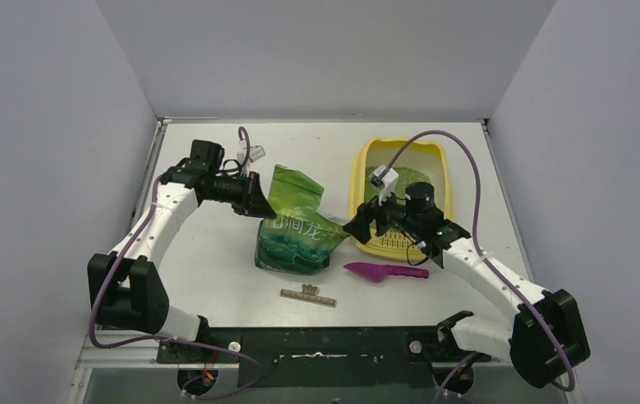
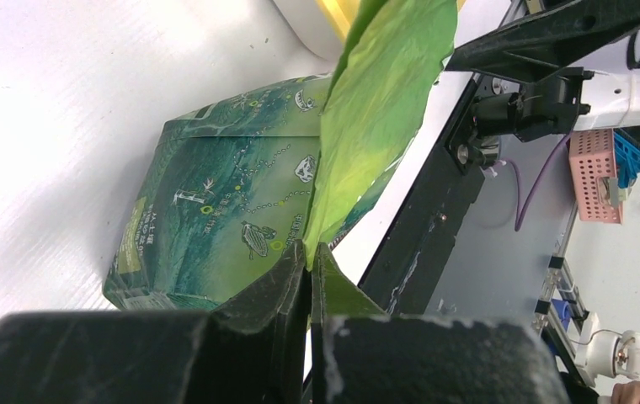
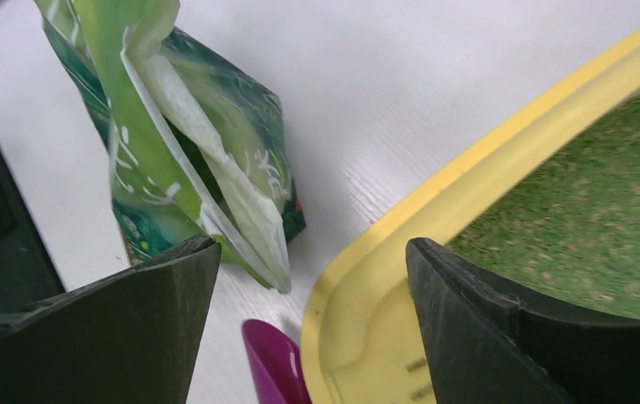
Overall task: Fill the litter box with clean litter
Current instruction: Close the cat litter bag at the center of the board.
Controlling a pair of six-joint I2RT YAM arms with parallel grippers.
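Top external view. One litter box (image 1: 357, 181): pale yellow tray with rounded corners and a raised rim, its slotted strip at the near end. It stands on the far right part of the tabletop (image 1: 216, 252), close to the right wall. One glossy green bag (image 1: 296, 231) stands upright just left of the box. One magenta scoop (image 1: 384, 272) lies flat just in front of the box's near end. One small brown strip (image 1: 308, 295) lies near the front edge. There is bare tabletop to the left of the bag and behind it. Left gripper (image 1: 258, 198): at the bag's upper left flap. Right gripper (image 1: 363, 225): at the box's near left corner, between bag and box.

Left wrist view. Jaws together, clamped on the bag's bright green top flap. The printed side of the bag lies below, and the tabletop's front edge runs at the right.

Right wrist view. Jaws wide apart, holding nothing. The box rim crosses between them, and the bag's open mouth is on the left. One bed of clean litter (image 3: 586, 210), fine light-green granules, lies inside the box. The tip of the scoop shows beside the rim.
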